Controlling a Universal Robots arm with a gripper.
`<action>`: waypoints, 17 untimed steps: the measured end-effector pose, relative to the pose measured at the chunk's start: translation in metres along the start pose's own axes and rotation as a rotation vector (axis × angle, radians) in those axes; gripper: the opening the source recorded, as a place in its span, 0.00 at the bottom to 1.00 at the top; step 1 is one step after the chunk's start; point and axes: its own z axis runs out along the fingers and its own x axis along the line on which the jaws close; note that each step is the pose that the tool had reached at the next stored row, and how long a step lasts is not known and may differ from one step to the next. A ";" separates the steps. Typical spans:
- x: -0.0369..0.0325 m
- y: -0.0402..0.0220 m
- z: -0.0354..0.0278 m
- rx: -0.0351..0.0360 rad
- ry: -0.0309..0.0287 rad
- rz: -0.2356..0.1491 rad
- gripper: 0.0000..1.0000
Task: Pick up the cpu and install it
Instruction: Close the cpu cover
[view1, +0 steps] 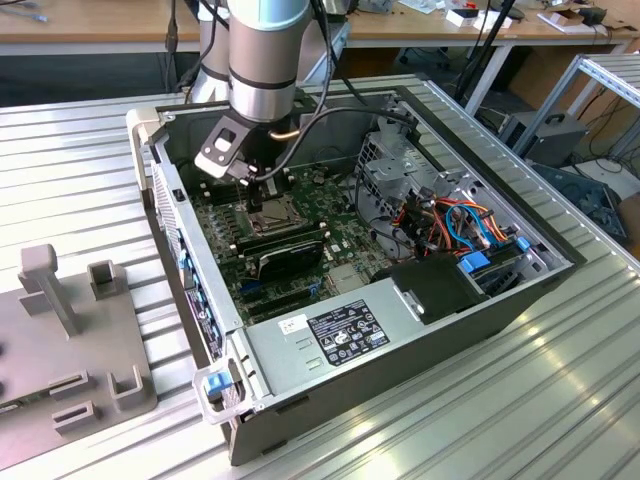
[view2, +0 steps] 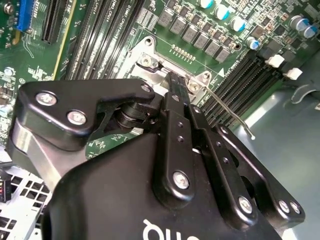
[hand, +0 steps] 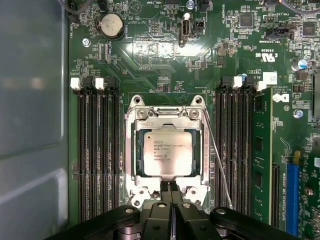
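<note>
In the first wrist view the cpu (hand: 166, 152), a small square chip with a dull silver top, lies flat inside the socket's metal frame (hand: 131, 150). My gripper (hand: 170, 189) is shut, its two black fingers pressed together with nothing between them. The tips sit at the frame's edge beside the cpu; whether they touch the frame I cannot tell. The second wrist view shows the same closed gripper (view2: 172, 80) over the middle of the frame's edge, hiding the chip. In the exterior view my gripper (view1: 262, 192) hangs low over the socket (view1: 275, 212) inside the open computer case.
Black memory slots (hand: 97, 150) flank the socket, and a thin wire lever (hand: 217, 160) stands open beside it. A grey power-supply box (view1: 330, 335) and a cabled drive cage (view1: 440, 220) fill the case's near and right parts. A grey fixture (view1: 60, 330) sits on the table.
</note>
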 end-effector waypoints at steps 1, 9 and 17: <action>0.0000 0.0008 0.0013 0.0000 -0.0003 0.000 0.11; 0.0002 0.0045 0.0090 0.0001 -0.0016 0.000 0.11; 0.0001 -0.0013 0.0102 -0.0001 -0.0014 0.000 0.11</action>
